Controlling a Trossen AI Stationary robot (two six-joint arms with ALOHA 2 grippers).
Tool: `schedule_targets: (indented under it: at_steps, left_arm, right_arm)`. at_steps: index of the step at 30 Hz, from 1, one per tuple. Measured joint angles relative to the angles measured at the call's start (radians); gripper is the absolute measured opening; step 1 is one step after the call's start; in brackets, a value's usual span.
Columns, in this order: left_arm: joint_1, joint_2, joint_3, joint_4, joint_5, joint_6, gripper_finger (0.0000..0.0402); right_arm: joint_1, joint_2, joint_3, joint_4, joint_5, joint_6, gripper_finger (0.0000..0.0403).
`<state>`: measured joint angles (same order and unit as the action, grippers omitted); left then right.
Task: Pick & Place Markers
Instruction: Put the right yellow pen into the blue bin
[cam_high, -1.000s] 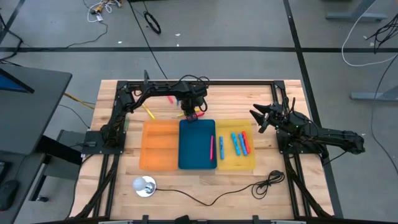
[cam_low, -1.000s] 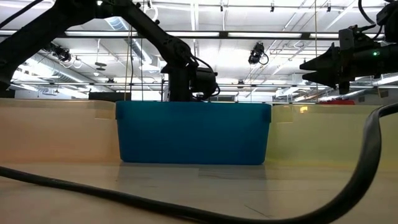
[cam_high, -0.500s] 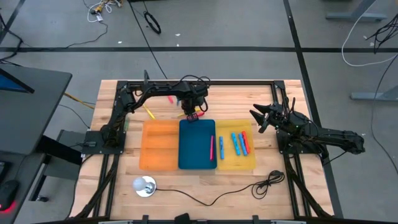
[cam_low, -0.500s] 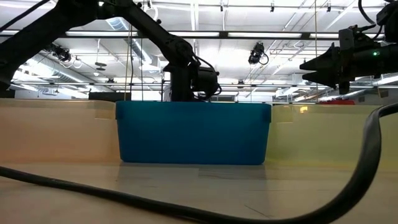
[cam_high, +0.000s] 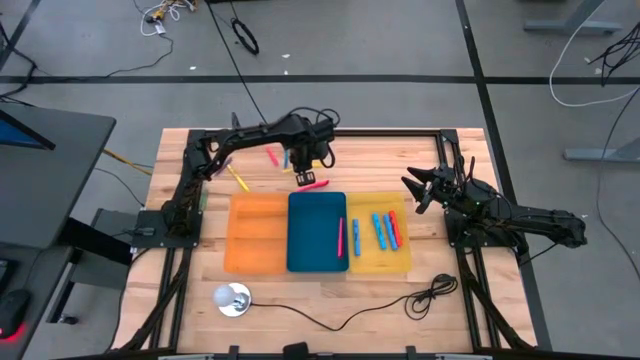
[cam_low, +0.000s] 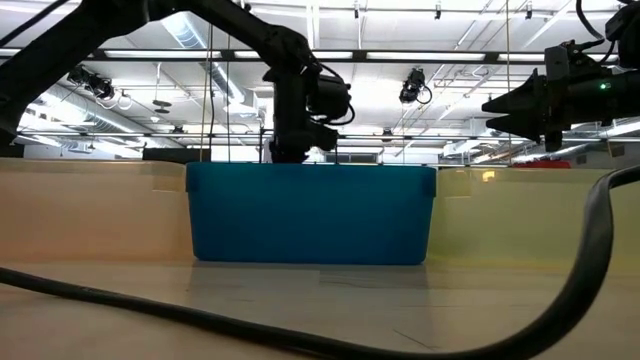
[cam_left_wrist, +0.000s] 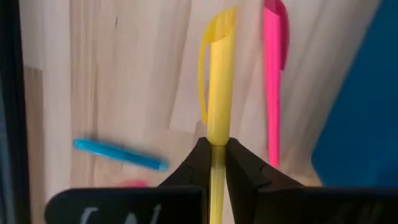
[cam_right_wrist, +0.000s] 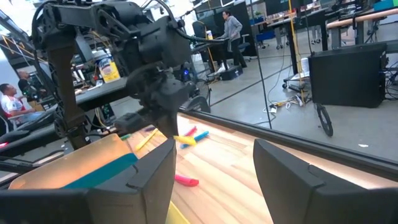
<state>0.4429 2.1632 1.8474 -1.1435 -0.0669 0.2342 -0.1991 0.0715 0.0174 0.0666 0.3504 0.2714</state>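
Note:
My left gripper (cam_high: 309, 179) hangs just past the far edge of the blue tray (cam_high: 317, 255) and is shut on a yellow marker (cam_left_wrist: 217, 93). Under it on the bare wood lie a pink marker (cam_left_wrist: 272, 81) and a blue marker (cam_left_wrist: 118, 154). More markers rest on the table: a yellow one (cam_high: 240, 180) and a pink one (cam_high: 272, 158). A pink marker (cam_high: 340, 237) lies in the blue tray. Blue markers (cam_high: 378, 229) and a red marker (cam_high: 393, 228) lie in the yellow tray (cam_high: 400, 262). My right gripper (cam_high: 416, 190) waits open at the table's right. My left gripper pinches the yellow marker between its two fingers (cam_left_wrist: 194, 163), on the thin barrel (cam_left_wrist: 216, 149) just behind the wider clipped part. The fingers come from above, pointing down. The marker's clipped end sticks out ahead of the fingertips and appears lifted off the wood.
An orange tray (cam_high: 257, 233) sits left of the blue one. A black cable (cam_high: 400, 305) and a small white lamp-like object (cam_high: 231, 298) lie near the table's near edge. A black frame (cam_high: 350, 131) borders the far side. People show in the room beyond (cam_right_wrist: 233, 28).
My left gripper has risen and drawn slightly toward the table's far edge, away from the blue tray's rim, after closing on the yellow marker. The right arm has kept still.

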Motion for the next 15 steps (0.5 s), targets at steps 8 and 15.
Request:
schedule_targets:
  at_steps: [8, 15]
  left_arm:
    - [-0.015, -0.003, 0.112, -0.120, -0.002, 0.197, 0.0027]
    - [-0.032, -0.004, 0.189, -0.173, 0.000, 0.456, 0.0027]
  right_arm:
    - [0.000, 0.000, 0.000, 0.000, 0.000, 0.000, 0.0215]
    - [0.000, 0.000, 0.000, 0.000, 0.000, 0.000, 0.0215]
